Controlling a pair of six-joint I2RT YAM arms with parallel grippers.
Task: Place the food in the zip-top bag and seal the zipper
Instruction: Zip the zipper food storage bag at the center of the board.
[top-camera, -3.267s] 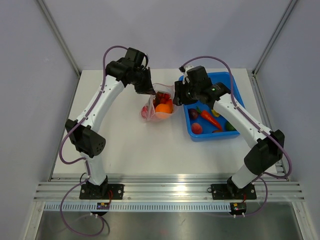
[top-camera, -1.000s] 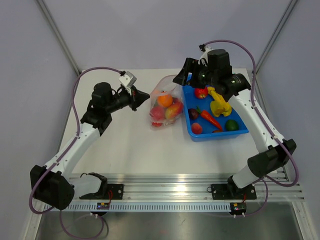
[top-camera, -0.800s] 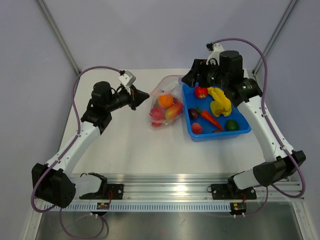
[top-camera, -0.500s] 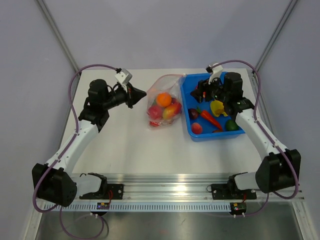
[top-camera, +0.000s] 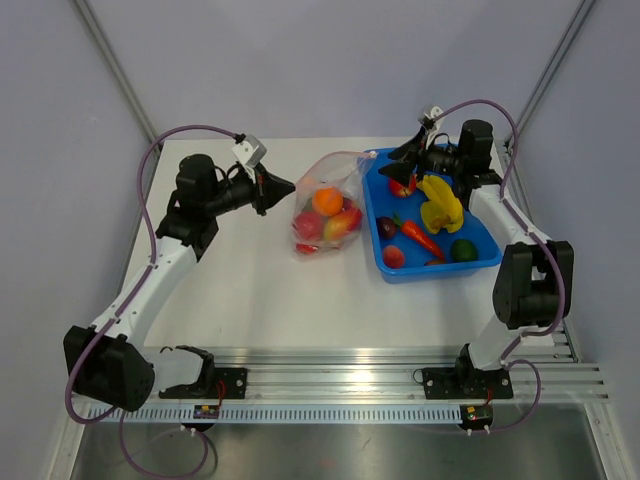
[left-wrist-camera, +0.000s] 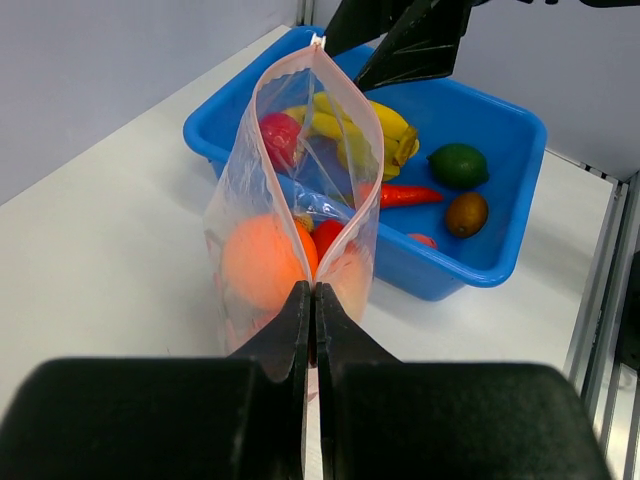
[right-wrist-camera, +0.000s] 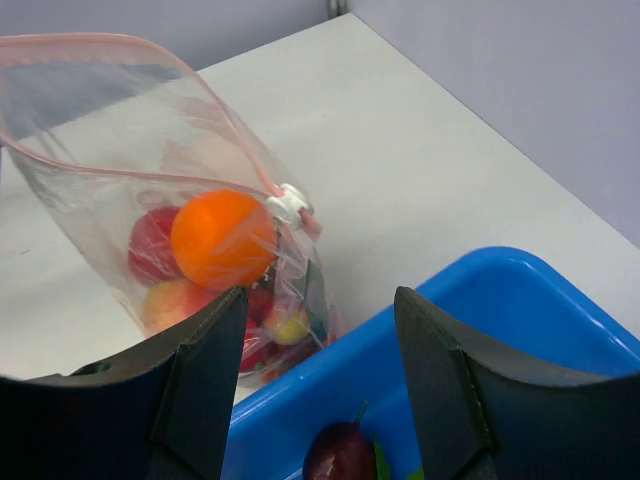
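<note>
At mid-table, my left gripper (top-camera: 287, 186) pinches the clear zip-top bag (top-camera: 318, 215) by its left edge; my right gripper (top-camera: 398, 166) hangs spread wide.
I see the bag standing just left of the rigid blue plastic tray (top-camera: 482, 258), its thin pink zipper strip (right-wrist-camera: 110, 42) gaping unsealed, an orange toy fruit (top-camera: 326, 200) inside. That right gripper sits over the tray's far-left corner; a yellow toy banana (top-camera: 438, 200) and red carrot (top-camera: 420, 237) lie in it.

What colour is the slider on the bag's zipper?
White; the slider sits on the pink zipper of the bag, clearest in the right wrist view.
</note>
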